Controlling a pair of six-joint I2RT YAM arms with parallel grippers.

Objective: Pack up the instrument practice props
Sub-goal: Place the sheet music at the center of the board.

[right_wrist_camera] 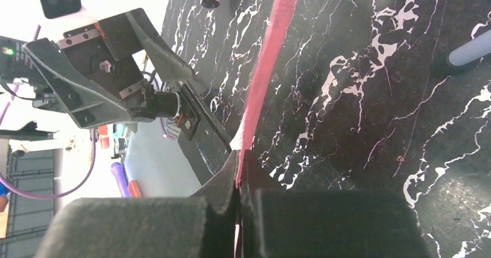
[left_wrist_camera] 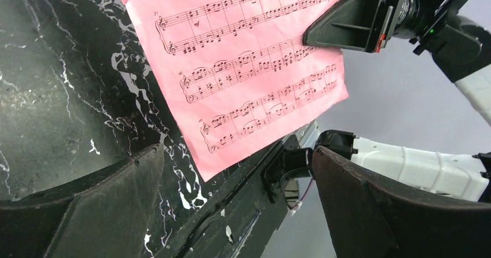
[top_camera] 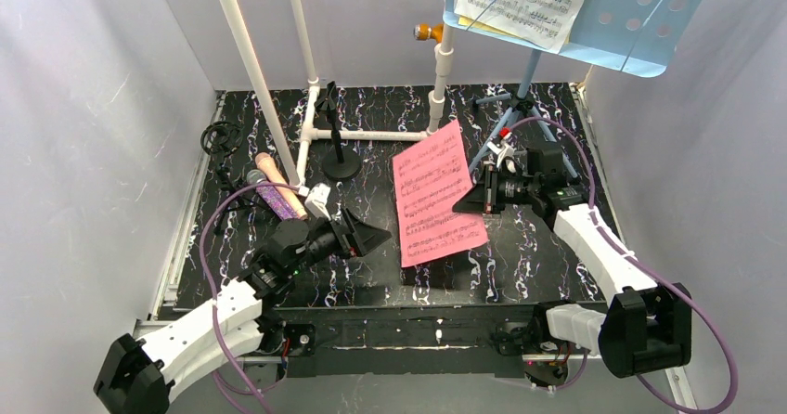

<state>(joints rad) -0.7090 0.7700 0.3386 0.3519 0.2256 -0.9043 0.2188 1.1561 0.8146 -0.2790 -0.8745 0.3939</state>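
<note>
Two claws flank pink sheet [top_camera: 434, 191] held above table [top_camera: 548, 275]: right claw [top_camera: 464, 207] clamped on its 3 o'clock edge, left claw [top_camera: 376, 238] apart, empty, at 8 o'clock. Sheet long axis 12-to-6.

Diffuse overhead light is recorded, shadows faint. Left gripper [left_wrist_camera: 237, 154] fingers [left_wrist_camera: 87, 212] are blurred; right wrist background is overexposed.

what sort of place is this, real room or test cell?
Probably a lab test cell staged for music practice: plain grey walls boxing in a black marbled table, with a light-blue music rack and a pink sheet-music page as props.
</note>
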